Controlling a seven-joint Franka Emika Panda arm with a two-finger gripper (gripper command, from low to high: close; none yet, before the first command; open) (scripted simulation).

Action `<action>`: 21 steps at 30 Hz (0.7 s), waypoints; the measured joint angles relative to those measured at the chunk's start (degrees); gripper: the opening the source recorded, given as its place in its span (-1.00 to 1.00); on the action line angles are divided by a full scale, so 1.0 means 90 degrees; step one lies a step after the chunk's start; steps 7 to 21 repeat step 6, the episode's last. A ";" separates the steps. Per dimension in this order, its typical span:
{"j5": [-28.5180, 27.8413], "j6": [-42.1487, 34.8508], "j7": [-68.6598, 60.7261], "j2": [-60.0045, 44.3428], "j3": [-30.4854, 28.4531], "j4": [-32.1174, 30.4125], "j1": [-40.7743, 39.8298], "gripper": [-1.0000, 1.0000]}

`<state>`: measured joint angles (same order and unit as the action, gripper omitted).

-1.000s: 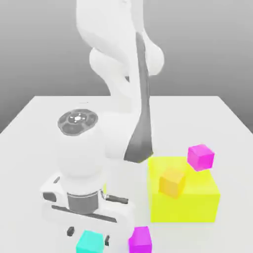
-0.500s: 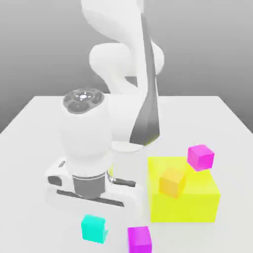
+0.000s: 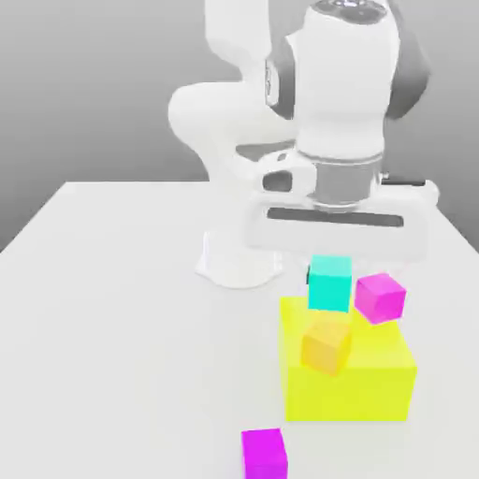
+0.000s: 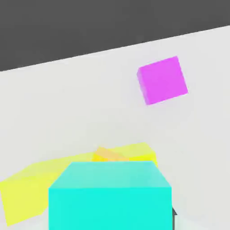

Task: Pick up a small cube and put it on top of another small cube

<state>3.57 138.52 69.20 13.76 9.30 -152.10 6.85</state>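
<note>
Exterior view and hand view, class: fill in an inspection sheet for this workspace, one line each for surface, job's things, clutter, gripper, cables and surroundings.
Surface: white table, flat.
Job's things: cyan cube held in the air under the gripper, above the yellow block; magenta cube beside it, at the block's far edge.
Clutter: orange cube in front of the yellow block's top; second magenta cube on the table near the front.
Gripper: shut on the cyan cube.
Cables: nothing seen.
Surroundings: plain grey backdrop.
</note>
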 joint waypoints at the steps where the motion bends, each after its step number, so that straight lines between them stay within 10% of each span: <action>1: -0.0032 0.0236 0.0037 -0.0167 0.0025 -0.0071 -0.0008 -1.00; 2: -0.0061 0.0491 0.0067 -0.0352 0.0045 -0.0142 -0.0014 -1.00; 3: -0.0090 0.0696 0.0094 -0.0505 0.0045 -0.0197 -0.0006 1.00; 21: -0.0089 0.0696 0.0093 -0.0505 0.0045 -0.0197 -0.0005 1.00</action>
